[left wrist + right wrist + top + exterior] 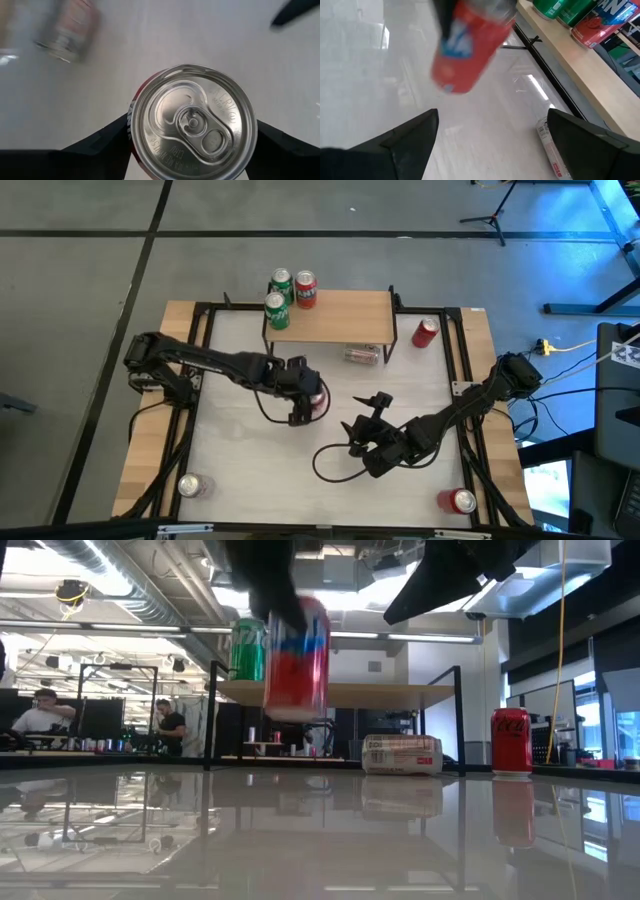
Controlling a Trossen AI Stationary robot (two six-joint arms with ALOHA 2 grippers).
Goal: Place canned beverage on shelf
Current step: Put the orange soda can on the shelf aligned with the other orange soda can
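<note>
Gripping a red can (318,401), the left end effector (303,394) hangs mid-table.

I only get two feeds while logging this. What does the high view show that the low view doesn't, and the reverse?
Only the high view shows the two cans at the table's near corners and the open right hand. Only the low view shows the red can lifted off the table, and people in the room behind. Both show the shelf, the lying can and the left hand holding the red can.

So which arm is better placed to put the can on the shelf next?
Left. Its gripper already holds the red can lifted off the table, just in front of the shelf. The right gripper is open and empty.
</note>
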